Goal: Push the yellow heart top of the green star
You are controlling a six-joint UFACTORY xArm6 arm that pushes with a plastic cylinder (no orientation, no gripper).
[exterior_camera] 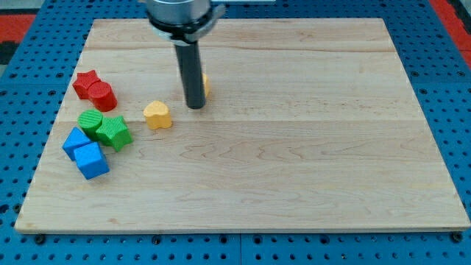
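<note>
Camera view shows a pale wooden board (294,169) lying on a blue perforated surface (22,177), with a patch of red at the view's top corners. The arm comes down from the view's top centre as a grey round mount (180,15) carrying the straight dark rod (191,70); my tip (195,107) rests on the board and holds nothing, being a plain rod with no jaws to open or close. Just behind the rod, on its right in the view, a yellow block (205,85) peeks out, mostly hidden, so I cannot tell its shape. The other blocks sit in a cluster at the view's left. Two blue blocks (86,153) touch each other lowest in the cluster. Above them the green star (114,132) touches a green cylinder (90,121) on its left. Higher up, two red blocks (94,90) press together, right next to the green pair. The yellow heart (157,115) lies alone between the cluster and my tip, just right of the green star and a little higher, apart from it. My tip stands near the heart's upper right, not touching it.
</note>
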